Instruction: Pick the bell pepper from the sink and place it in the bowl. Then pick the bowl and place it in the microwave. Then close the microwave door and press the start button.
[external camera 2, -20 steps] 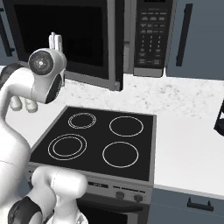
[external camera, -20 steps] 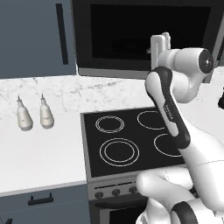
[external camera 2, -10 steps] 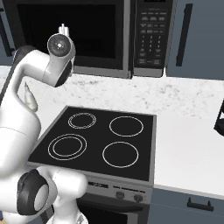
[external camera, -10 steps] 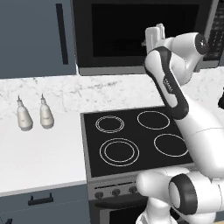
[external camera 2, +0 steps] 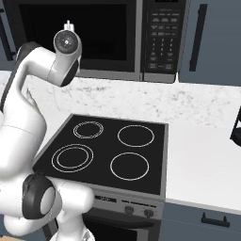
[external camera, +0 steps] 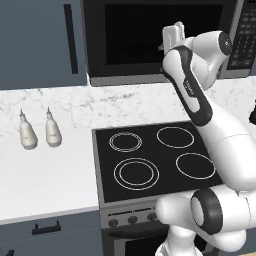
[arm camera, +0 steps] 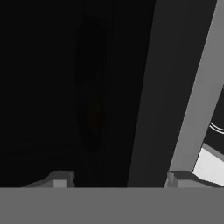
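My claw (external camera: 175, 31) is raised high in front of the microwave (external camera: 160, 40), close to the lower right part of its dark window. In the hand view the two finger tips (arm camera: 60, 179) stand well apart, with nothing between them, so the claw is open. They point at the microwave door (arm camera: 70, 87), which is very near, and at its grey edge (arm camera: 192, 100), which runs slantwise across the right side of that view. I cannot see into the microwave through the dark glass, so I cannot tell where the bowl is. From the right base view my wrist (external camera 2: 67, 42) covers a part of the window.

The button panel (external camera 2: 161, 40) is at the right side of the microwave, apart from my claw. Below is the black stove (external camera 2: 109, 150) with four burner rings, and its knobs (external camera: 132, 219) are on the front edge. On the white counter (external camera: 45, 175) left of the stove, near the back wall, two small pale bottles (external camera: 39, 131) stand just beside each other. Dark blue cabinets (external camera: 40, 42) hang on both sides of the microwave. At the right edge of the counter there is a dark object (external camera 2: 236, 127), cut by the frame.
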Tool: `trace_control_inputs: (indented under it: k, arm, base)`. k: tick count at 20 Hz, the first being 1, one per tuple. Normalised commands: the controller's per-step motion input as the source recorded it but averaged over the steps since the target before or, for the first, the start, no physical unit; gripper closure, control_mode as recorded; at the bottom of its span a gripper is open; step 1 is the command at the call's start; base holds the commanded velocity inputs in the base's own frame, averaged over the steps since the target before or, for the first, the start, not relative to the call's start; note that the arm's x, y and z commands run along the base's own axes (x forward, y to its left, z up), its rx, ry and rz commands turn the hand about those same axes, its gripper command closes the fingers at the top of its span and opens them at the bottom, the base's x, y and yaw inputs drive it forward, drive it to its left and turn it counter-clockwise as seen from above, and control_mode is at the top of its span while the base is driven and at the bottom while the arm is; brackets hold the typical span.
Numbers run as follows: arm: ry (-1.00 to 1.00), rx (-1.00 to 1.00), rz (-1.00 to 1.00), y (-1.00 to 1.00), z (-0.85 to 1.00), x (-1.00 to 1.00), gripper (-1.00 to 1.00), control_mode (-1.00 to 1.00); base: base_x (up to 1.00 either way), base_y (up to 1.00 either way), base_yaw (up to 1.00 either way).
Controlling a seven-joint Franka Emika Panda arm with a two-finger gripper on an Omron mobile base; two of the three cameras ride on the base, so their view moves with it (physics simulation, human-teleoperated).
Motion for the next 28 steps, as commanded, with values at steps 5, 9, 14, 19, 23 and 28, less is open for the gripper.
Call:
trace_control_inputs:
  k: [5, 9, 14, 19, 23, 28]
  arm:
    - [0.01, 0.0, 0.0, 0.35, -0.16, 0.52, -1.0, -1.0]
    - [0.06, 0.0, 0.01, 0.27, -0.26, 0.93, -1.0, -1.0]
    - [0.01, 0.0, 0.03, 0.19, -0.28, 0.16, -1.0, -1.0]
    - [-0.07, 0.0, 0.0, 0.05, -0.42, -0.97, -1.0, -1.0]
    - [-0.03, 0.04, 0.0, -0.06, -0.26, -1.0, -1.0, -1.0]
    - [0.0, 0.11, -0.01, -0.63, 0.0, -0.89, -1.0, -1.0]
  base:
    - [0.0, 0.0, 0.0]
    - [0.0, 0.0, 0.0]
    - [0.0, 0.0, 0.0]
    - [0.0, 0.0, 0.0]
    - [0.0, 0.0, 0.0]
    - [0.0, 0.0, 0.0]
